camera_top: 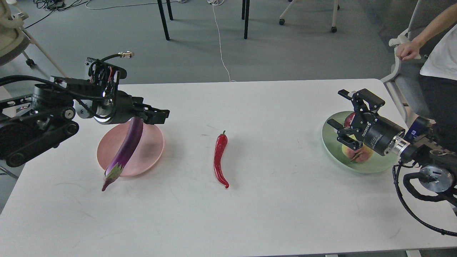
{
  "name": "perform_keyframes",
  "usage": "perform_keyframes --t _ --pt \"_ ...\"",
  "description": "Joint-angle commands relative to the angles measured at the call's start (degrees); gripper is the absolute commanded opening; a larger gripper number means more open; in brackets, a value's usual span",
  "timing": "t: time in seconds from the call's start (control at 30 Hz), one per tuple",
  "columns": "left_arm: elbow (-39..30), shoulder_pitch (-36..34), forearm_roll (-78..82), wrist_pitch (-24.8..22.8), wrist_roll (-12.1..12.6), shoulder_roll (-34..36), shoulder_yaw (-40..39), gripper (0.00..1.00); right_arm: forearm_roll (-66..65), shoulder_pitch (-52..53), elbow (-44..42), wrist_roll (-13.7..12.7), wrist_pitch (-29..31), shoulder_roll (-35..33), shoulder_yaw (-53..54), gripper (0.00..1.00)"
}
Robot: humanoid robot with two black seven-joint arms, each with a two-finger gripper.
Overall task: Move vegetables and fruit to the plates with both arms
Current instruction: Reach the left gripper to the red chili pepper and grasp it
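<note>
One white table (250, 200) on grey floor; your left claw (157, 116), state unclear, hangs above the purple eggplant (126, 148); right claw (344, 123) gapes.

Purple eggplant (127, 150) diagonal across pink plate (151, 148); red chili (219, 159) mid-table; both fruits on green plate (334, 151).
</note>
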Motion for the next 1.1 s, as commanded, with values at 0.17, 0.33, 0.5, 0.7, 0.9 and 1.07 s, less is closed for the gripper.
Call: perform_keyframes --t 0.17,0.33,0.5,0.7,0.9,1.07 --pt "-0.44 -1.04 -0.29 0.00 9.96 -18.08 0.28 0.97 0.00 0.00 0.00 0.00 0.00 -0.26 0.26 0.99" --pt "2.02 3.79 -0.47 0.00 14.71 -24.42 0.63 0.98 0.00 -0.44 0.00 0.00 0.00 -0.43 0.61 0.99" --pt "2.81 8.10 -3.01 0.00 19.90 -25.05 0.02 0.98 0.00 -0.97 0.00 0.00 0.00 -0.43 0.70 0.99" --pt "4.48 8.55 -3.37 0.00 20.26 -23.99 0.11 0.98 0.00 -1.14 -0.09 0.00 0.00 -0.26 0.70 0.99" --pt "5.80 8.63 -3.46 0.00 20.26 -24.60 0.19 0.98 0.00 -1.14 -0.09 0.00 0.00 -0.08 0.70 0.99" --pt "6.42 8.72 -3.28 0.00 20.17 -24.96 0.37 0.98 0.00 -1.58 -0.09 0.00 -0.08 -0.26 0.79 0.99"
